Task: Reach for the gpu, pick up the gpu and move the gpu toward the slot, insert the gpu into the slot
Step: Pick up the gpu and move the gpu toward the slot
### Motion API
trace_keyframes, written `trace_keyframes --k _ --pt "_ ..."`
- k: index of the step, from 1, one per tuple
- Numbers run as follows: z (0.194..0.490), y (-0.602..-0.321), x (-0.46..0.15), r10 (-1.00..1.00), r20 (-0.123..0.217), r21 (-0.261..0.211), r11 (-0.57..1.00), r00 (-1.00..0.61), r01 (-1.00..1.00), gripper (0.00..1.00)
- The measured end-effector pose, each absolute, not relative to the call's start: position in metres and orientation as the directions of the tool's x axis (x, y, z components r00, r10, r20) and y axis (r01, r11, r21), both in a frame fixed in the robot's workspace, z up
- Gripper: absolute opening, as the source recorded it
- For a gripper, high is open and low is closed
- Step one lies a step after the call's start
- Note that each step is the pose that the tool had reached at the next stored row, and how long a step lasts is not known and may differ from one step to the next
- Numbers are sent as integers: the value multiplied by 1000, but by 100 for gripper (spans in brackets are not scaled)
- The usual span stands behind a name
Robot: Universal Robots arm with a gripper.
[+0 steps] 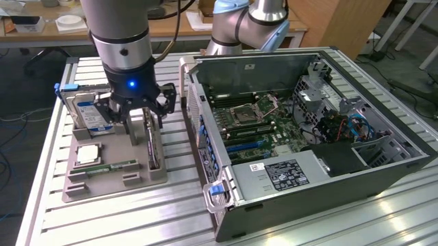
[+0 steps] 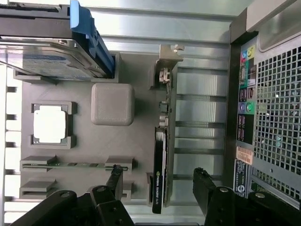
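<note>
The arm (image 1: 122, 31) was a fat, round, silver-grey tube with a darker band and a small black dot on its side. Lower down it turned black, and a little blue light (image 1: 131, 83) glowed there. The gripper (image 1: 142, 120) was black too, with two thin fingers (image 2: 203, 181), and a joint (image 1: 233, 13) behind had a pale blue cap.

Print on the gpu (image 2: 161, 165) legible

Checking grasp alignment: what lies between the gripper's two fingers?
In the wrist view, the gpu, standing on edge in the grey holder, lies between the open gripper's fingers.
</note>
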State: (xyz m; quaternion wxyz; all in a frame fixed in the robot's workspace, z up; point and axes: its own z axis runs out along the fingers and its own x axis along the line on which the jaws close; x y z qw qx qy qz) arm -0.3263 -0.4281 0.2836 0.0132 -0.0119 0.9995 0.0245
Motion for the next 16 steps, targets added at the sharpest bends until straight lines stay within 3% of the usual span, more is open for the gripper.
trace_keyframes --k 16 --pt "255 -428 -326 -23 -27 49 999 -999 -24 71"
